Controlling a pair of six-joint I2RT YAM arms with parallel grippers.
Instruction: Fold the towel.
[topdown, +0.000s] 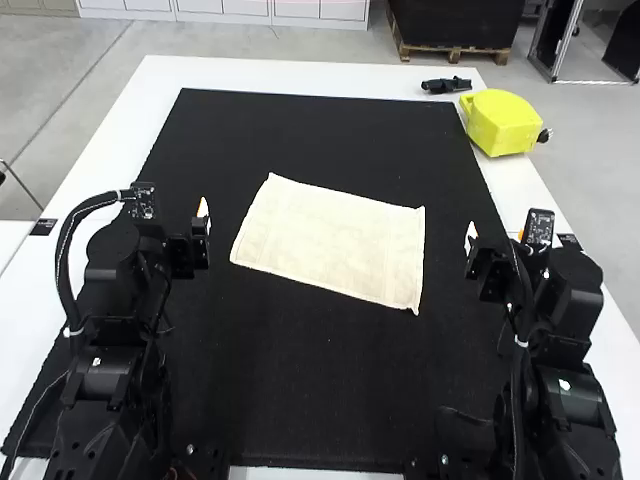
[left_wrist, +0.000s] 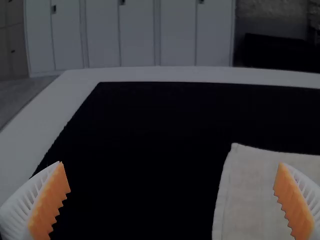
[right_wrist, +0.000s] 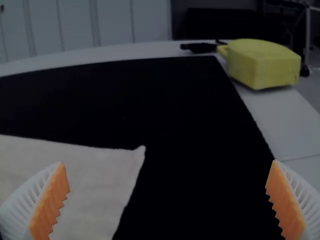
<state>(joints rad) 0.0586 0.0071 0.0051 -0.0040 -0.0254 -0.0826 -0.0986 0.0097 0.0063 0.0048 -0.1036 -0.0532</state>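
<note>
Towel: cream, spread flat, lying askew | left gripper: fingers apart | right gripper: fingers apart

The left arm and the right arm stand well apart, both pointing forward. The left tool has its white ribbed fingers spread wide, orange pads facing each other across a gap. The right tool has its fingers parted widely too, orange pads facing.

In the left wrist view, pale cabinets with shut doors stood beyond 1 white table, grey floor beside it.
</note>
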